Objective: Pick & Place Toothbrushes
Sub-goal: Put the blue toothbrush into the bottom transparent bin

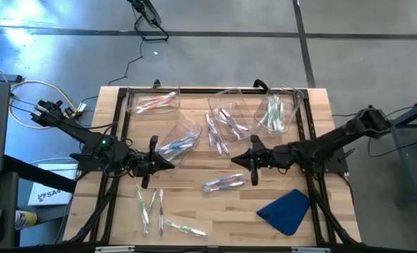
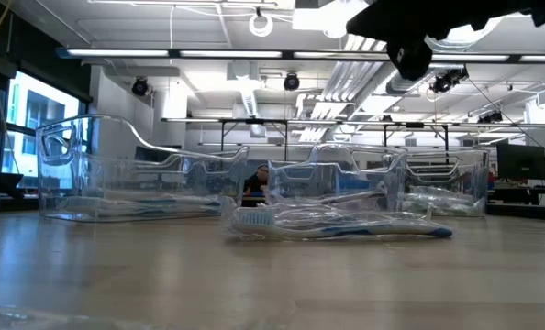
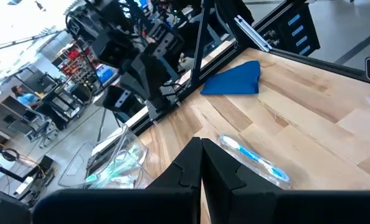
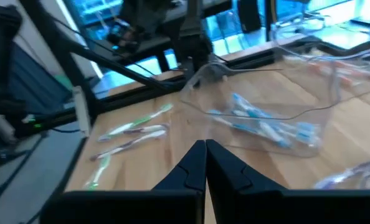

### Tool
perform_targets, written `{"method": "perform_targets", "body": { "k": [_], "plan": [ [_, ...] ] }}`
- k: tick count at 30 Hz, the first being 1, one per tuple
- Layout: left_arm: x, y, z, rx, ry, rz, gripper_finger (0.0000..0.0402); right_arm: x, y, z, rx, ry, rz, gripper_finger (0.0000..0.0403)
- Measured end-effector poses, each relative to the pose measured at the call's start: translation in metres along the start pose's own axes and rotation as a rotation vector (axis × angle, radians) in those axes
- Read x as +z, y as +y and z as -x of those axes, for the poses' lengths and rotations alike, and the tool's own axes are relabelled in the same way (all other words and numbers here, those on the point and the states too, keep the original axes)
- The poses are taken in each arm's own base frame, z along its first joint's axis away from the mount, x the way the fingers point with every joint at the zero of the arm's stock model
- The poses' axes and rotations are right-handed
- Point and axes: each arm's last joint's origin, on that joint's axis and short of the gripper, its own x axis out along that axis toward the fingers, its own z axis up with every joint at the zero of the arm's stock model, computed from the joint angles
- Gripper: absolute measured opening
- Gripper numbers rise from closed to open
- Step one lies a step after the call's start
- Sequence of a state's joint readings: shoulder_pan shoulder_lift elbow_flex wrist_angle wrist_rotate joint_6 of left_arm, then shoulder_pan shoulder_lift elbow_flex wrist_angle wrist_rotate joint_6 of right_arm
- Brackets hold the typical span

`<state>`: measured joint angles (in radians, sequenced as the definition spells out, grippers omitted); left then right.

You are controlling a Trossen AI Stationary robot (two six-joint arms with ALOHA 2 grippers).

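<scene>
Both sets of jaws are pressed fully together and neither has hold of anything. My left gripper (image 1: 168,164) hangs over the middle of the pale wooden table (image 1: 265,232), pointing toward the centre, and my right gripper (image 1: 235,160) faces it from the other side, the two well apart with bare wood between them. From the left wrist I see its dark fingers (image 3: 200,165) meeting in a closed seam; the right wrist view shows the same closed seam (image 4: 205,163).

Toothbrushes lie in several places. Two wrapped blue-and-white toothbrushes lie loose on the wood just below the right gripper as seen from above, and they also show in the low view (image 2: 337,225) lying flat in front of the bins. A loose group of green-and-white and purple-accented toothbrushes (image 1: 152,205) lies near the front edge on the left arm's side.

Four clear plastic bins sit along the far part of the table. One bin (image 1: 152,102) at the back left holds pink-accented brushes, a tilted bin (image 1: 180,140) just beside the left gripper holds blue ones, a bin (image 1: 226,116) near the middle holds purple ones, and a bin (image 1: 275,112) at the back right holds green ones.

A crumpled dark blue cloth (image 1: 286,209) lies at the front on the right arm's side, well apart from the brushes.
</scene>
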<state>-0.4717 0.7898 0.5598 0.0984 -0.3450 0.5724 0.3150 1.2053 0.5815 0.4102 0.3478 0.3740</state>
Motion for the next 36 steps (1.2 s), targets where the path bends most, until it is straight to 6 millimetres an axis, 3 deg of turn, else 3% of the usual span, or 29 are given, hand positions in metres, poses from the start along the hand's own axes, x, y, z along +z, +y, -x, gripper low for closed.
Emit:
{"method": "perform_targets", "body": {
  "k": [8, 29, 36],
  "plan": [
    [0.000, 0.000, 0.000, 0.002, -0.003, 0.002, 0.0000, -0.014, 0.001, 0.006, 0.051, -0.039, -0.013, 0.0002],
    [0.000, 0.000, 0.000, 0.002, -0.003, 0.003, 0.0000, -0.010, 0.002, 0.006, 0.042, -0.078, -0.017, 0.0002],
    [0.000, 0.000, 0.000, 0.002, -0.003, 0.003, 0.0000, -0.005, 0.001, 0.006, 0.046, -0.127, 0.116, 0.0002]
  ]
}}
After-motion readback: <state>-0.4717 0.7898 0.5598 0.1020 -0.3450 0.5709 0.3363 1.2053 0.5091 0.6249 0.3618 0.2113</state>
